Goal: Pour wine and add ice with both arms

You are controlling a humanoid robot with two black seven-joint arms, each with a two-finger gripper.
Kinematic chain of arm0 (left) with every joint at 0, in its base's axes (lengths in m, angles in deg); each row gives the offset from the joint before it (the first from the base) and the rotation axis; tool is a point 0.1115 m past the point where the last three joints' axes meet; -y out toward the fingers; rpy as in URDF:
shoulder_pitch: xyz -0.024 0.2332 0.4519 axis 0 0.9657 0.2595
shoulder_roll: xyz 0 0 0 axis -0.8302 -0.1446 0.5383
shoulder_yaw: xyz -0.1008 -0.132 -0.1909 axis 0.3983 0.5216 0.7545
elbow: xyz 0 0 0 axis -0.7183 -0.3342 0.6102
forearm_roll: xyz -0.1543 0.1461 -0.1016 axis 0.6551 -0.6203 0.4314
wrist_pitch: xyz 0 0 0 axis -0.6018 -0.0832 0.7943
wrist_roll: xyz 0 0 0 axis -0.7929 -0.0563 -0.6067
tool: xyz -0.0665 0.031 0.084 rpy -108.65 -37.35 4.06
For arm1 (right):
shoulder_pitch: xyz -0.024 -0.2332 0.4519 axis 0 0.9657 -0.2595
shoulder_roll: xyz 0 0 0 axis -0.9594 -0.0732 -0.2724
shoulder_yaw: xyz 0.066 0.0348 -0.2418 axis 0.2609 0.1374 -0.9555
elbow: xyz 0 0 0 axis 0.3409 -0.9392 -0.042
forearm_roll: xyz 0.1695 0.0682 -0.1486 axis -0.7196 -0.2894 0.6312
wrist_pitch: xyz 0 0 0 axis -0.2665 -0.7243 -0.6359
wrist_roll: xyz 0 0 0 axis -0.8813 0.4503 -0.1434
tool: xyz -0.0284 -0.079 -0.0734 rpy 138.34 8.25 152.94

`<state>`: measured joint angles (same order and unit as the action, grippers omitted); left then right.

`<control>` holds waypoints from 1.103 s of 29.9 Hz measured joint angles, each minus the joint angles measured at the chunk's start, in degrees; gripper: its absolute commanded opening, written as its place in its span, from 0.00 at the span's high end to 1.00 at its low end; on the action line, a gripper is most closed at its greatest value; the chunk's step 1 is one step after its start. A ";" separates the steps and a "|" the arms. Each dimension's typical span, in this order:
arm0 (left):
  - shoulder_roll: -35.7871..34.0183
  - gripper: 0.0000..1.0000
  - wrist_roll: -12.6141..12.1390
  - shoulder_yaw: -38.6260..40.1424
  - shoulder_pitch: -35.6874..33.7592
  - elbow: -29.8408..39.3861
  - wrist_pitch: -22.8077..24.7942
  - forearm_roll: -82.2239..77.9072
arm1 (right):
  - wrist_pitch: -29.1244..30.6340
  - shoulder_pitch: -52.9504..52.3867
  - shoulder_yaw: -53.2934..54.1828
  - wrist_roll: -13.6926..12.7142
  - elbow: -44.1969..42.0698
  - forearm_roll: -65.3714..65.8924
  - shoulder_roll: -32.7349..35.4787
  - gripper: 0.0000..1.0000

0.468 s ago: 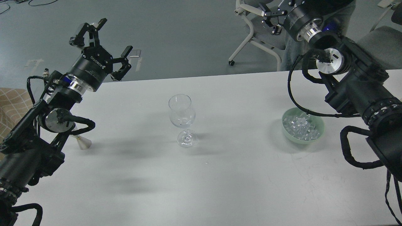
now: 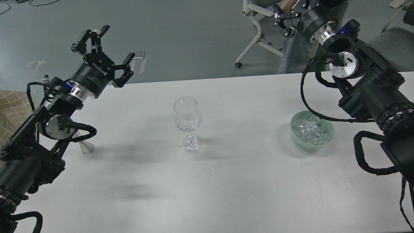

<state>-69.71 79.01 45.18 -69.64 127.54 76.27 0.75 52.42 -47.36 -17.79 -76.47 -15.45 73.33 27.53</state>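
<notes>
A clear stemmed wine glass (image 2: pixel 188 124) stands upright in the middle of the white table (image 2: pixel 226 181). It looks empty. A pale green bowl (image 2: pixel 327 137) at the right holds a heap of small clear ice cubes (image 2: pixel 310 131). My left gripper (image 2: pixel 106 45) is open and empty, held high beyond the table's far left edge. My right gripper (image 2: pixel 286 16) is raised at the top right, partly cut off by the frame edge, well above and behind the bowl. No wine bottle is in view.
A small cone-shaped object (image 2: pixel 85 147) stands on the table at the left, partly behind my left arm. A white chair (image 2: pixel 258 32) and a person (image 2: pixel 300 48) are beyond the table's far edge at the right.
</notes>
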 measured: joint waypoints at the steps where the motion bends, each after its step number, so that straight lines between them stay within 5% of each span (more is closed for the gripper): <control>1: -0.01 0.02 0.00 0.03 -0.38 -0.59 0.00 0.04 | 0.00 -0.05 -0.01 -0.07 0.00 0.00 0.00 0.00; 10: 0.69 0.02 0.58 0.80 -4.94 -9.60 0.00 1.03 | 0.00 -0.50 -1.88 -0.39 0.19 -0.11 0.17 0.00; 33: 5.79 0.02 0.04 1.30 -5.20 -8.92 0.00 4.76 | 0.00 -0.41 -2.28 -0.18 -0.47 -0.26 -1.96 0.00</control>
<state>-63.93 79.04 46.48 -74.84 118.62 76.27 5.51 52.42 -47.78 -20.07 -76.64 -15.93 73.07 25.57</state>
